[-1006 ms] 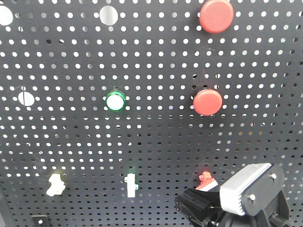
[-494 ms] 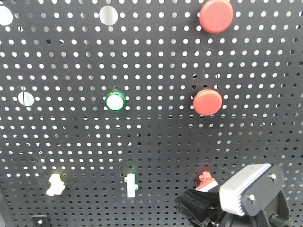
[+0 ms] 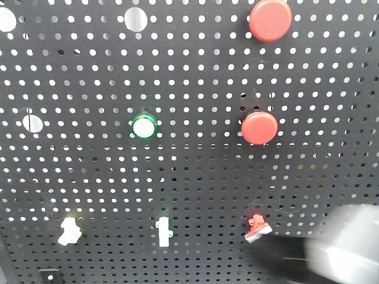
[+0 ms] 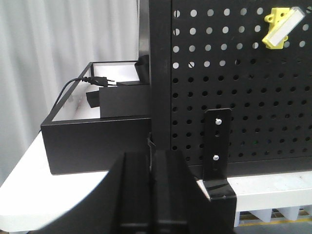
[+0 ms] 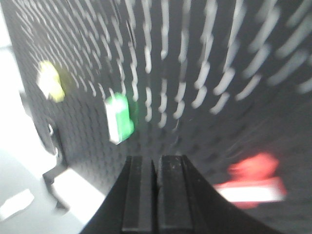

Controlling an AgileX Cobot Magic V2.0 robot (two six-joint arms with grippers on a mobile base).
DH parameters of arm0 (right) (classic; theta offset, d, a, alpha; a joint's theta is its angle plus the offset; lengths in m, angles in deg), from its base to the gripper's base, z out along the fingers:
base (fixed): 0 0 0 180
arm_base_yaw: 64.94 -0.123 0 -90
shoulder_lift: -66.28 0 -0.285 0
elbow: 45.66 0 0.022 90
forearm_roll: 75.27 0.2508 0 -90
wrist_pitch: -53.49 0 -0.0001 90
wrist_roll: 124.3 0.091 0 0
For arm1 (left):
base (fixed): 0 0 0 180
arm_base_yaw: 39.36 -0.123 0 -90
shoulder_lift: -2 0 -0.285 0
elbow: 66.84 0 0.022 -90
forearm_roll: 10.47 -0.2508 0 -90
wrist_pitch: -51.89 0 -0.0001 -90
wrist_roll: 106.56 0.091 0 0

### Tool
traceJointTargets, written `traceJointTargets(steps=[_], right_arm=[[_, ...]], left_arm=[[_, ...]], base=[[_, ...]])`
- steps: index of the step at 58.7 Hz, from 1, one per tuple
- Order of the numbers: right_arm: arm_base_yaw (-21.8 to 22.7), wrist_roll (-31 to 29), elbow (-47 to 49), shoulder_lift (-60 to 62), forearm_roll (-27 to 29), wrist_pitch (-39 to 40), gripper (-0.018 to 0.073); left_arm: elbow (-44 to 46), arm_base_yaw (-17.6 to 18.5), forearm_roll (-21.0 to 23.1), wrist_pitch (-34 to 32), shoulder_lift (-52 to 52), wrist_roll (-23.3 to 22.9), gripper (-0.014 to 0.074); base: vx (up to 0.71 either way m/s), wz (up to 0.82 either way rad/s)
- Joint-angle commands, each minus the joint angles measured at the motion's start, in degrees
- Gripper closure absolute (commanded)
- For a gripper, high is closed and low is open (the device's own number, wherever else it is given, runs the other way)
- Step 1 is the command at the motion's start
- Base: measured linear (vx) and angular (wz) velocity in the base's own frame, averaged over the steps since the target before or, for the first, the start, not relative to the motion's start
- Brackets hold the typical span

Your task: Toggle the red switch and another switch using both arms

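Your right gripper (image 5: 156, 195) has its two dark fingers pressed flat together with nothing between them, pointing at the board just left of the red switch (image 5: 253, 181); the wrist view is heavily smeared, so the gap to the switch cannot be judged. In the front view that arm is only a grey blur (image 3: 346, 248) at the lower right corner. Your left gripper (image 4: 152, 195) is likewise closed on nothing, aimed at the board's left edge post, with the pale yellow switch (image 4: 280, 27) well up and to its right. The black pegboard (image 3: 189, 177) fills the front view (its holes glow white from behind). On it sit two large round red push buttons, one at the top (image 3: 270, 19) and one mid-right (image 3: 259, 128), and a green-ringed round button (image 3: 144, 126). Along the bottom row, left to right: the pale yellow switch, a slim green-white toggle (image 3: 162, 231), and the red switch with its white lever tip angled down-left.
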Motion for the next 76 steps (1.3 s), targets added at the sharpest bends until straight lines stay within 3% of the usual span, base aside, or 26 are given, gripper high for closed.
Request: traceJointTargets(steps=[1,6,7,19,31,35,53,76], right_arm=[[4.89,-1.39,-3.15,7.34,-0.46,4.55,0.0566],[12.01,-0.64,-9.05,16.53,-0.41,4.19,0.0566],[21.23,-0.3,-15.91,26.27,-0.41,2.68,0.0566],[30.18,-0.1,-25.37,40.58,-0.46,-1.71,0.0566],[32.04,-0.1,-33.55,48.8,-0.34,-2.34,0.0566],[31.99,-0.1,-33.35,48.55,-0.35,-6.57,0.0566],[32.18,-0.3,-33.35,48.43,-0.84,-11.02,0.0566],[32.18,-0.3,-33.35,48.43,-0.84,-11.78,0.0566]], left_arm=[[-0.67,-0.07,0.16,-4.41,0.33,-0.34,0.0594],[-0.67,-0.07,0.16,-4.41,0.33,-0.34,0.0594],[-0.67,-0.07,0.16,-4.41,0.33,-0.34,0.0594],[-0.67,-0.07,0.16,-4.41,0.33,-0.34,0.0594],[-0.67,-0.07,0.16,-4.41,0.33,-0.34,0.0594],[-0.67,-0.07,0.16,-4.41,0.33,-0.34,0.0594],[-0.67,-0.07,0.16,-4.41,0.33,-0.34,0.0594],[-0.67,-0.07,0.16,-4.41,0.33,-0.34,0.0594]], base=[[0.0,0.0],[0.0,0.0],[0.0,0.0],[0.0,0.0],[0.0,0.0],[0.0,0.0],[0.0,0.0],[0.0,0.0]])
